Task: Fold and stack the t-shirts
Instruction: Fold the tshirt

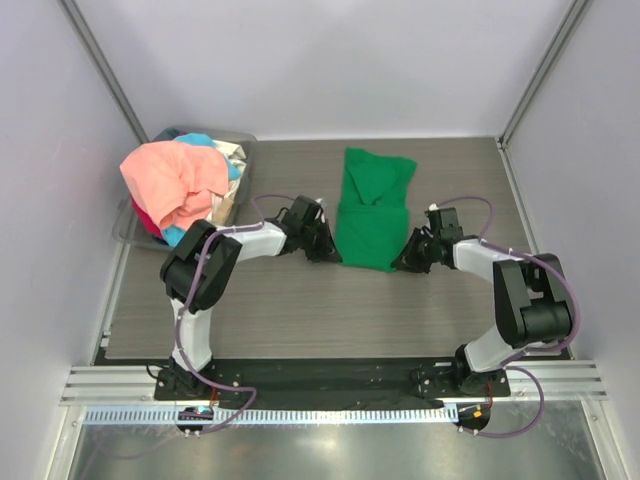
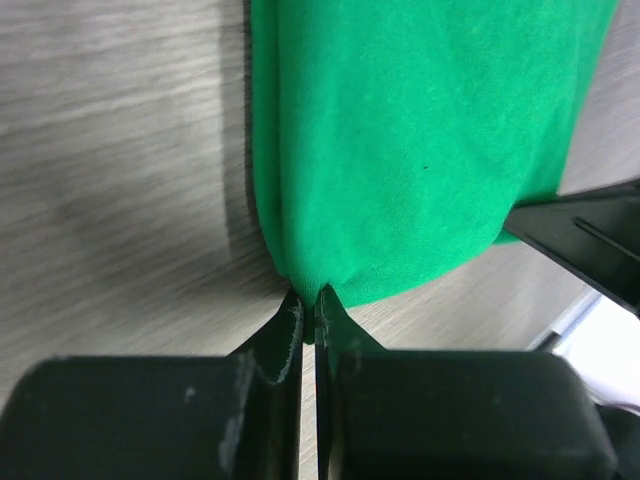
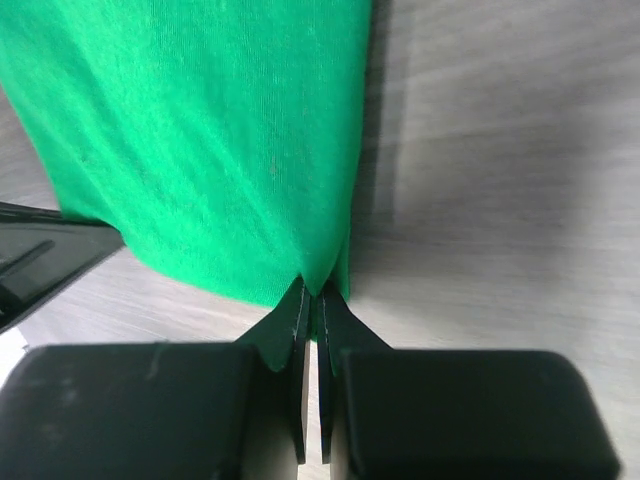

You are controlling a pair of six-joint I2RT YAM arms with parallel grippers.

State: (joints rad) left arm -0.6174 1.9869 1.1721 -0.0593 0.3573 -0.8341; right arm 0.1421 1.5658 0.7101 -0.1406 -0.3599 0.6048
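The left pincer [image 2: 308, 297] is clamped on the near left corner of the bright green t-shirt [image 1: 372, 210] and the right pincer [image 3: 312, 290] on its near right corner, each with only a pinch of cloth between tight fingers. The shirt lies in a narrow fold at the middle of the worktop [image 1: 300, 320], its far end too rumpled to make out the sleeves. At far left a salmon-pink shirt [image 1: 175, 180] heaps over the other shirts, hiding most of the grey bin [image 1: 238, 137].

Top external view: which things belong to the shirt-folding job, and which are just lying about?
Job: green t-shirt, jaws of both arms shut on its near corners; heaped shirts, salmon-pink on top.
Lying about: grey bin under the heap; table.
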